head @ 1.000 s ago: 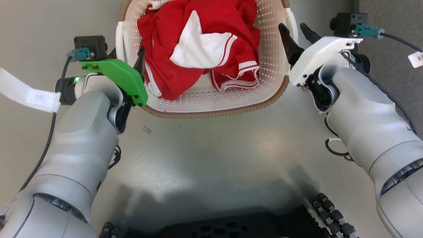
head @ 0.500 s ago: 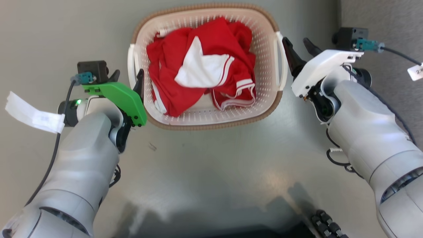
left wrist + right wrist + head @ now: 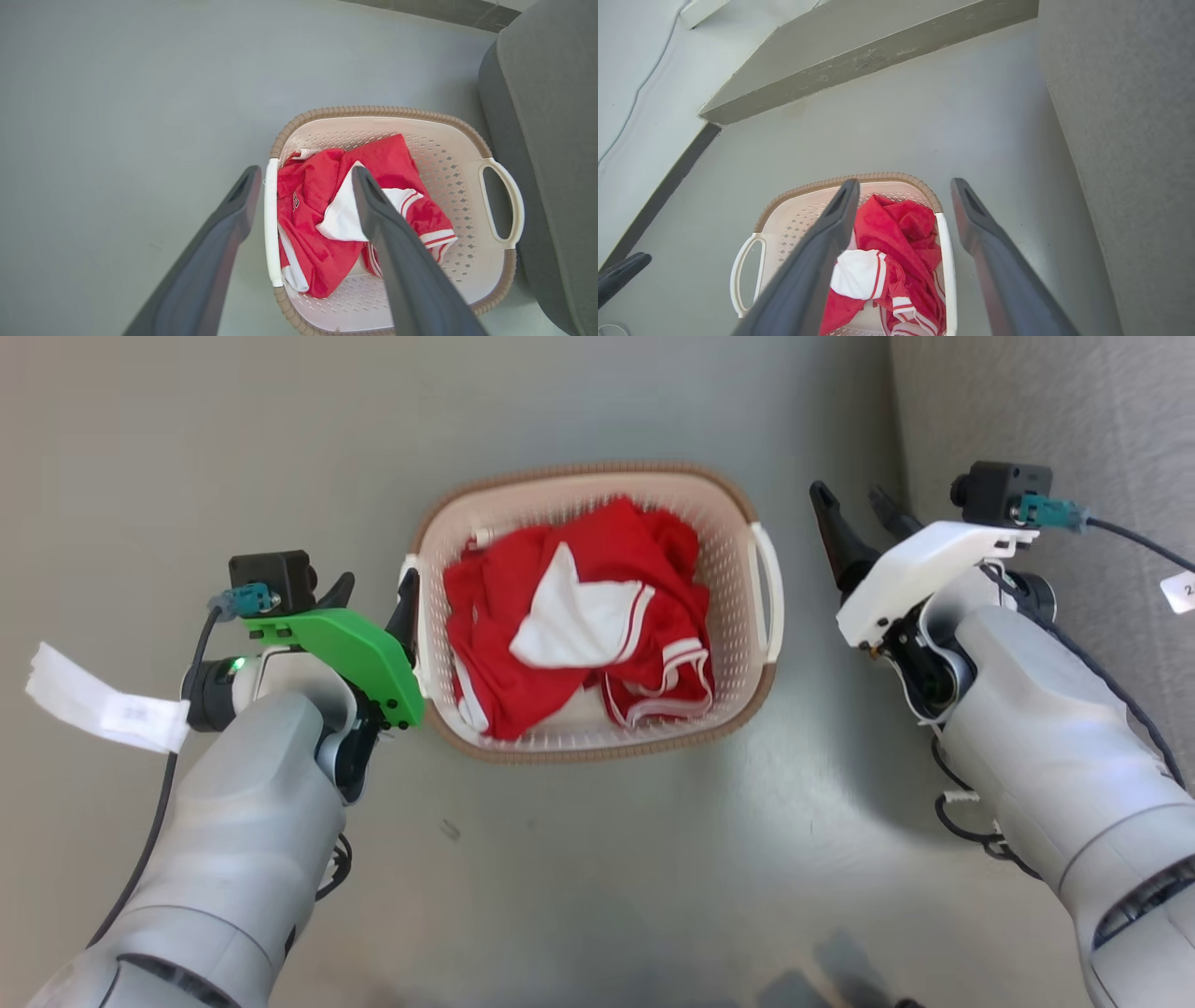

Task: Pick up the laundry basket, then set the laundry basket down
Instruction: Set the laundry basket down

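The laundry basket (image 3: 579, 476) (image 3: 373, 111) (image 3: 887, 175), cream perforated plastic with a brown rim, stands on the grey floor and holds crumpled red and white clothing (image 3: 579, 616). My left gripper (image 3: 372, 602) (image 3: 306, 175) is open. Its fingers are raised above the basket's left white handle (image 3: 268, 219), clear of it. My right gripper (image 3: 851, 499) (image 3: 904, 184) is open too, a short way to the right of the right handle (image 3: 773, 593) and apart from it. Neither gripper holds anything.
A grey upholstered piece of furniture (image 3: 1027, 411) (image 3: 551, 116) stands close to the basket's right side, behind my right arm. A wall base (image 3: 859, 60) runs beyond the basket. Bare grey floor (image 3: 607, 859) lies to the left and in front.
The head camera has pulled up and back, so the basket looks smaller and my base has left the picture. The right gripper now stands farther from the right handle. Both stay open.
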